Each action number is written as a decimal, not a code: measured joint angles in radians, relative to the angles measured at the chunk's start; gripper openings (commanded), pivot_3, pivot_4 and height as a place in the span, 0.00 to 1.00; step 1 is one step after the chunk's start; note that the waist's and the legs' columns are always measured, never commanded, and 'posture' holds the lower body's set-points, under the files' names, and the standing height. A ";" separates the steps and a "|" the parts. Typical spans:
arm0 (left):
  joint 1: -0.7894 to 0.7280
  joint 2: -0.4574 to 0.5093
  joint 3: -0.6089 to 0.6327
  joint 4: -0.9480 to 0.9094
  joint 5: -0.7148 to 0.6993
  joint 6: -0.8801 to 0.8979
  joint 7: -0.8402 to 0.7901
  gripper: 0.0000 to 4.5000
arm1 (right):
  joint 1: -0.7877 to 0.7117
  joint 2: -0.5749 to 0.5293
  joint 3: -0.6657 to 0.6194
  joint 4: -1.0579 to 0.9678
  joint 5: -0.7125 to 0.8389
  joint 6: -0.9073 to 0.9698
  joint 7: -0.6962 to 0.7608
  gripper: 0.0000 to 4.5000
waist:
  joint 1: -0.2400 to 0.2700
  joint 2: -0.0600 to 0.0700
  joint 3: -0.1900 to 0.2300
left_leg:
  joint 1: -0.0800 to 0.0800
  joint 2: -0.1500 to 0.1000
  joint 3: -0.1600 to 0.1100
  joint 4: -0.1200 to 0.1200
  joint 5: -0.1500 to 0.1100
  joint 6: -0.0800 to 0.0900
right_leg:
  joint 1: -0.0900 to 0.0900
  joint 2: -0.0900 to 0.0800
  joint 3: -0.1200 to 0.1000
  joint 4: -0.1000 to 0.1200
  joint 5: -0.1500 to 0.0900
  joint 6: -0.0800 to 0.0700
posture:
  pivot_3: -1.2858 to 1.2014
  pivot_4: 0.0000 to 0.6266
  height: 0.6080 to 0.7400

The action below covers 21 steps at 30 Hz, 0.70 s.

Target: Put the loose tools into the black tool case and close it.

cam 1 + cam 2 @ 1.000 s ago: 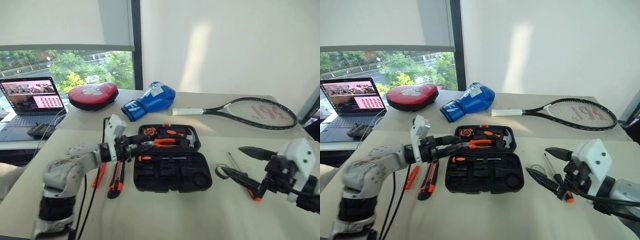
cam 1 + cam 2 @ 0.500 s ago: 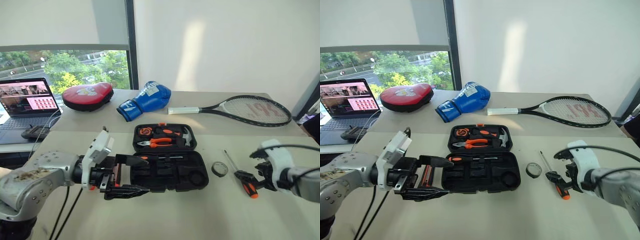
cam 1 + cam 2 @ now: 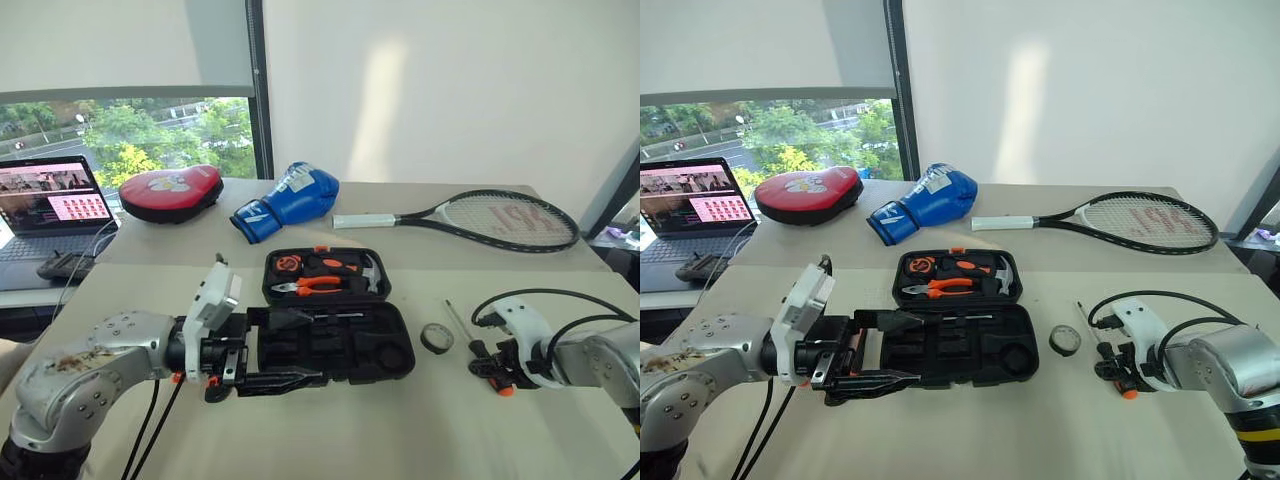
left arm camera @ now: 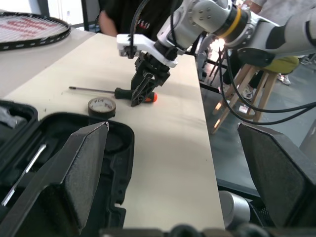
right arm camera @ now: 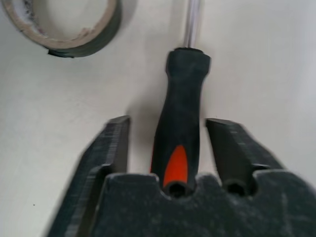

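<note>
Head view, case: black tool case (image 3: 335,335) lies open mid-table, pliers (image 3: 318,287) in its lid.
Head view, left gripper (image 3: 275,350): fingers spread wide at the case's left edge, nothing between them.
Head view, right gripper (image 3: 492,365): down over the screwdriver (image 3: 470,340), tape roll (image 3: 435,338) just beside.
Left wrist view: table (image 4: 173,123) bears tape roll and screwdriver, right gripper on the handle.
Right wrist view: fingers (image 5: 114,143) straddle the handle, small gaps either side, not clamped.
</note>
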 measured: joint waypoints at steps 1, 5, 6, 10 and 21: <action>0.017 -0.015 0.005 0.000 0.015 -0.022 0.017 1.00 | 0.012 -0.010 -0.003 -0.011 -0.014 -0.021 0.014 0.25 | 0.001 0.001 0.000 | 0.000 0.000 0.000 0.000 0.000 0.000 | 0.000 0.000 0.000 0.000 0.000 0.000 | 0.52 0.24 1.00; 0.100 -0.054 0.026 0.019 0.064 -0.108 0.025 1.00 | 0.019 -0.064 -0.044 -0.125 -0.024 -0.165 0.159 0.19 | -0.008 0.003 0.002 | -0.002 0.001 0.001 -0.002 0.005 -0.008 | -0.005 0.001 0.002 0.001 0.001 0.002 | 0.52 0.24 1.00; 0.114 -0.053 0.045 0.035 0.052 -0.109 0.017 1.00 | -0.030 -0.072 -0.041 -0.147 -0.023 -0.195 0.209 0.19 | -0.013 0.003 0.002 | -0.002 0.001 0.002 -0.003 0.005 -0.009 | -0.006 0.001 0.002 0.001 0.001 0.001 | 0.52 0.24 1.00; 0.193 -0.044 0.132 0.089 0.047 -0.178 -0.048 1.00 | -0.332 -0.057 0.145 -0.201 -0.091 -0.325 0.412 0.19 | -0.031 0.003 0.003 | 0.000 0.005 0.000 -0.009 0.005 -0.008 | -0.008 0.006 0.001 0.002 0.000 -0.002 | 0.52 0.24 1.00; 0.365 0.052 0.285 0.182 0.110 -0.315 -0.203 1.00 | -0.687 0.272 0.773 0.224 -0.599 -0.787 0.823 0.19 | -0.022 0.003 0.005 | -0.002 0.006 0.000 -0.008 0.008 -0.019 | -0.010 0.006 -0.003 0.002 -0.002 -0.009 | 0.52 0.24 1.00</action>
